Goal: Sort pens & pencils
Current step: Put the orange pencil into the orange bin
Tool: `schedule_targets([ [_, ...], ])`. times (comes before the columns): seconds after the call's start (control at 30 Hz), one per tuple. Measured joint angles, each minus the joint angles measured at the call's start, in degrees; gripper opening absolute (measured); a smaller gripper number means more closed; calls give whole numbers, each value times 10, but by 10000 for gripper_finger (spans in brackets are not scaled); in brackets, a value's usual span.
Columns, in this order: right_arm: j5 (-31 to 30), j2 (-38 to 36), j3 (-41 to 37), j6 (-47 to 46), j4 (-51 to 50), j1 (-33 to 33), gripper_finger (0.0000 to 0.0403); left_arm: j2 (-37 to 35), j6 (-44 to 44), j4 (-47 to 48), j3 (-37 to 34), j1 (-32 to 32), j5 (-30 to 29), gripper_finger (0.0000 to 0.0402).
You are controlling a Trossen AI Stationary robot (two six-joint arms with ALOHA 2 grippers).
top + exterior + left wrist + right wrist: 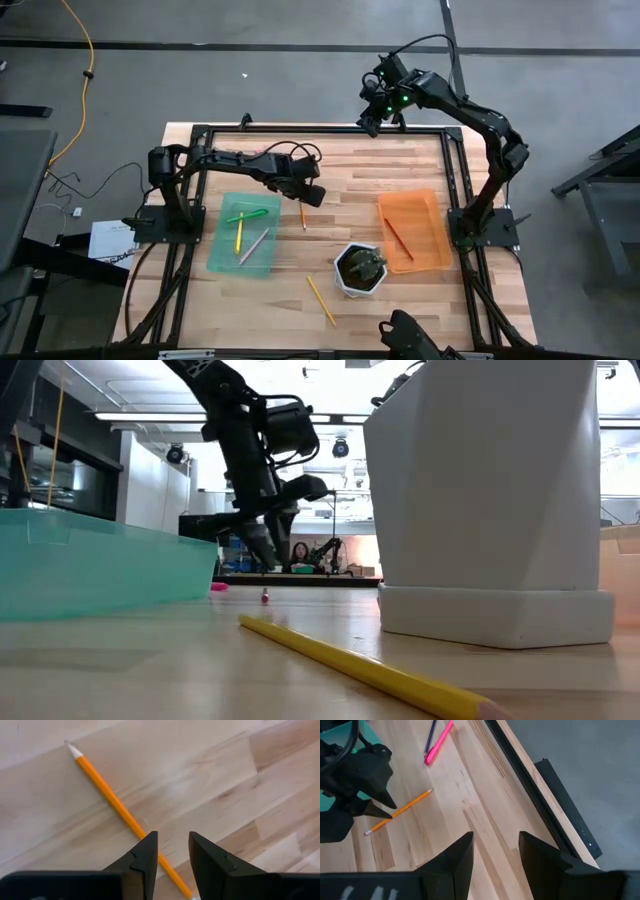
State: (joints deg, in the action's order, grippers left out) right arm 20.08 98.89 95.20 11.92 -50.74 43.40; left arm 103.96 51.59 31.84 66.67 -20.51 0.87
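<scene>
We have the left pincer low over the counter, its fingers parted and straddling the orange pencil, which lies flat on the wood between the green tray and the orange tray; nothing is gripped yet. To do this well, we should settle until the tips nearly touch the wood, keep the shaft centred in the gap, then close gently so it does not roll or skid. The right pincer waits released above the counter's far edge. Another yellow pencil lies near the white pot.
</scene>
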Motion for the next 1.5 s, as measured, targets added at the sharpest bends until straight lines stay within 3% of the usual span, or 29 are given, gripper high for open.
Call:
schedule_targets([
  [0.27,1,0,0,0,0,0,149,0,4,39,30,0,-27,97],
  [0.53,15,0,0,0,-1,0,149,6,-64,104,60,-9,-35,97],
  [1.5,16,0,0,-4,12,0,149,50,-126,117,72,-48,-37,97],
])
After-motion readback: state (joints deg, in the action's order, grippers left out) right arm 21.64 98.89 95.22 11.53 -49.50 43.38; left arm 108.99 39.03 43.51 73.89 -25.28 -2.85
